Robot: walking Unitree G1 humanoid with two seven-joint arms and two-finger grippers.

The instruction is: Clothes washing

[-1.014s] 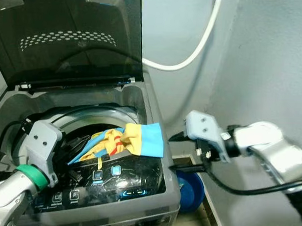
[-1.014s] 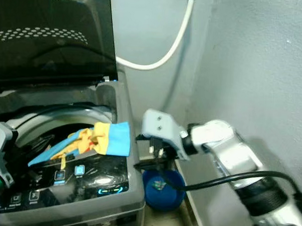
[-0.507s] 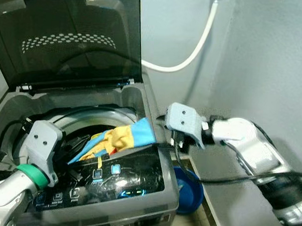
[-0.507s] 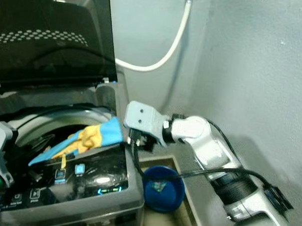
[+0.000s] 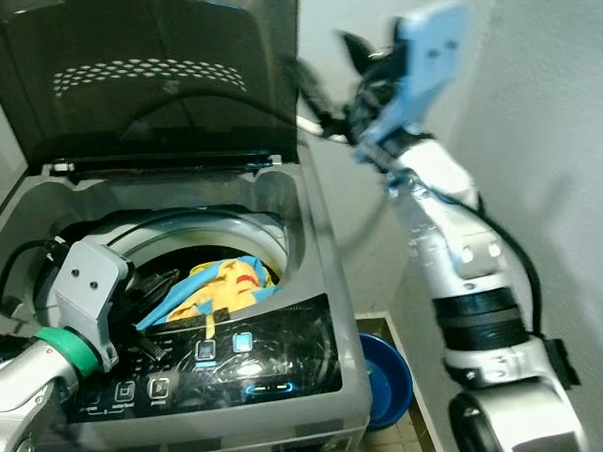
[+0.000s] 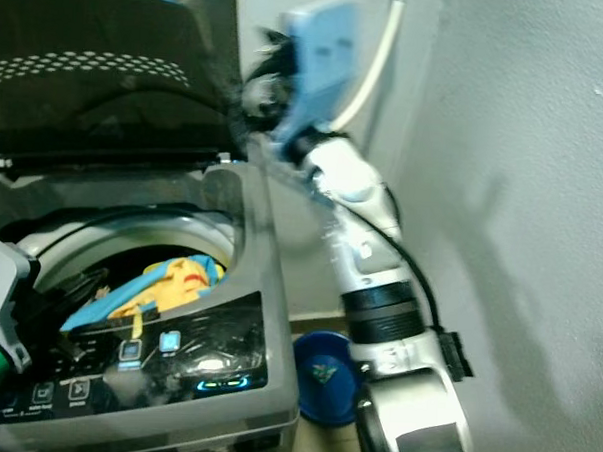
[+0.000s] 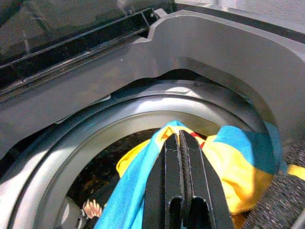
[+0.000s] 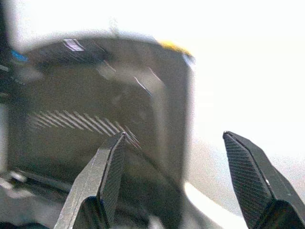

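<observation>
Standing open, the washing machine [image 5: 275,385] holds the yellow-and-blue garment [image 5: 224,283] partly inside its drum, no longer draped over the right rim. The right gripper [image 8: 181,191], fingers spread and empty, has swung up from that rim toward the raised lid [image 5: 158,80]. The left gripper [image 7: 180,162], pressed together, hovers over the cloth.
</observation>
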